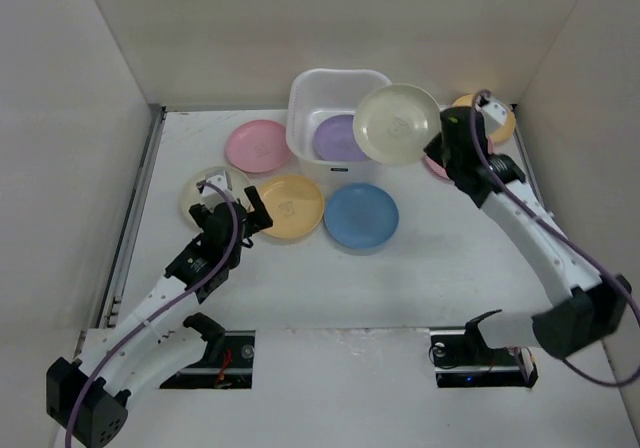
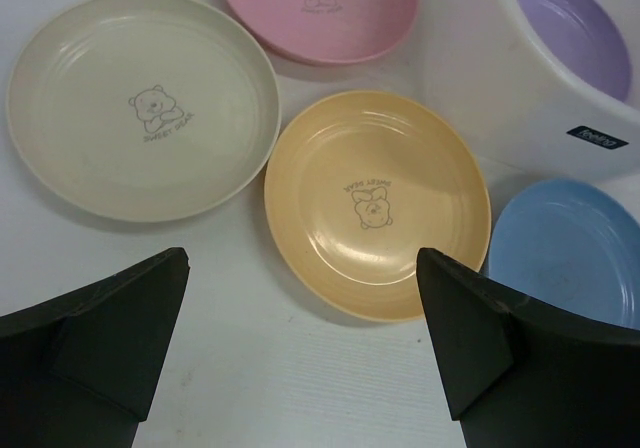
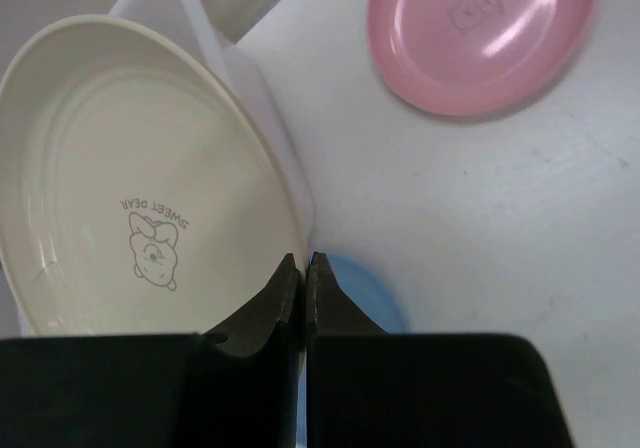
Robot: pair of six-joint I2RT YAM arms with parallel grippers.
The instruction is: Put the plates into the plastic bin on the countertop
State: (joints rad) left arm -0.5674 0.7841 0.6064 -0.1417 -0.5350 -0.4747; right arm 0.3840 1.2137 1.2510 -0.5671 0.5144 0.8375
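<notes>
The white plastic bin (image 1: 310,93) stands at the back of the countertop (image 1: 430,278) with a purple plate (image 1: 338,140) inside. My right gripper (image 1: 436,146) is shut on the rim of a cream plate (image 1: 397,124) and holds it tilted above the bin's right edge. In the right wrist view the gripper (image 3: 303,264) pinches that plate (image 3: 140,168). My left gripper (image 1: 237,204) is open and empty, well above the counter. It (image 2: 300,313) sits just in front of a yellow-orange plate (image 2: 375,200) and a cream plate (image 2: 140,103). Pink (image 1: 258,146) and blue (image 1: 361,216) plates lie nearby.
Another yellow-orange plate (image 1: 499,120) and a pink plate (image 1: 436,170) lie at the back right, partly hidden by the right arm. Grey rails (image 1: 135,218) run along the left and right edges. Walls enclose the counter on three sides.
</notes>
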